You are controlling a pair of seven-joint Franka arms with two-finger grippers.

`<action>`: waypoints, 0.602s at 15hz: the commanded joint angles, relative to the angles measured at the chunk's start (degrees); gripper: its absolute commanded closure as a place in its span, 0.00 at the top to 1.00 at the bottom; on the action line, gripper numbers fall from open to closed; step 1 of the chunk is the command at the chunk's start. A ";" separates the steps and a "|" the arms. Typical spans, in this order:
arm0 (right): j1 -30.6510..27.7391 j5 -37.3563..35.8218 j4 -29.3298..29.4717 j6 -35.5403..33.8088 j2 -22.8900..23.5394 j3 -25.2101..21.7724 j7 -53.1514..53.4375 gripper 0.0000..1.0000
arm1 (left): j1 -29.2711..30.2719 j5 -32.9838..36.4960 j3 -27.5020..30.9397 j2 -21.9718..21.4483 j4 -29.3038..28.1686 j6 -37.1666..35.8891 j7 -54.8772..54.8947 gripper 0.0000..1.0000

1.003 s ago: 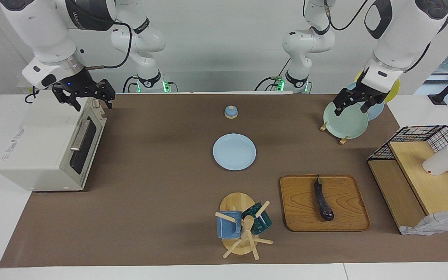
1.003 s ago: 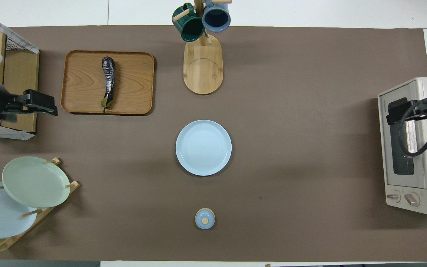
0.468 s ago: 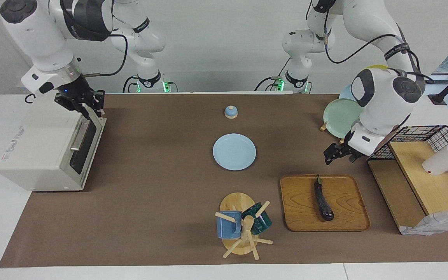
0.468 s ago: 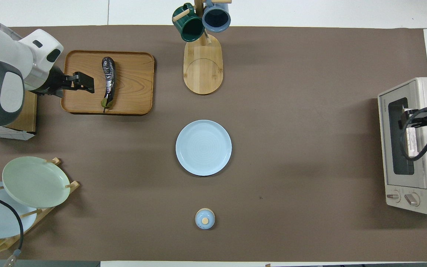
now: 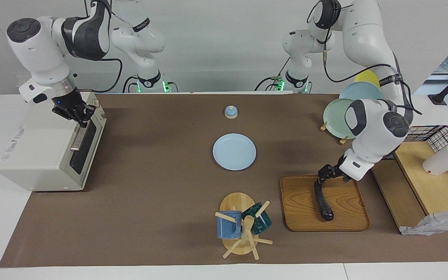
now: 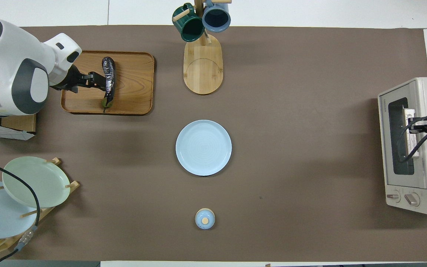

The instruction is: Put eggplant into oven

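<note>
The eggplant [image 5: 323, 202] [image 6: 108, 70] lies dark and slender on the wooden tray [image 5: 301, 208] [image 6: 133, 83], toward the left arm's end of the table. My left gripper [image 5: 327, 174] [image 6: 96, 79] is low over the tray at the eggplant's stem half, open, and the eggplant still rests on the tray. The off-white oven [image 5: 39, 155] [image 6: 399, 91] stands at the right arm's end with its door shut. My right gripper [image 5: 79, 114] [image 6: 413, 124] is at the upper edge of the door, by the bar handle [image 5: 77, 137] [image 6: 408, 146].
A light blue plate [image 5: 234, 151] [image 6: 203, 147] lies mid-table, with a small blue lid [image 5: 230, 112] [image 6: 205, 218] nearer to the robots. A mug tree [image 5: 243, 227] [image 6: 202, 70] stands beside the tray. A plate rack [image 5: 338, 114] [image 6: 35, 181] and a wire shelf [image 5: 418, 175] flank the left arm.
My left gripper swung from high up to the tray and came down at the eggplant. My right gripper came down from above the oven to the top of its door.
</note>
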 commanded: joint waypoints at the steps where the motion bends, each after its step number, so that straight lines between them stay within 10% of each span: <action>1: -0.95 -2.73 -2.71 3.13 0.21 0.50 1.70 0.00 | -1.20 0.17 0.31 4.80 5.40 0.64 0.99 1.00; 9: -0.87 -9.25 -5.18 5.16 0.83 0.58 1.43 0.00 | -3.04 2.37 0.31 4.45 1.53 3.72 2.58 1.00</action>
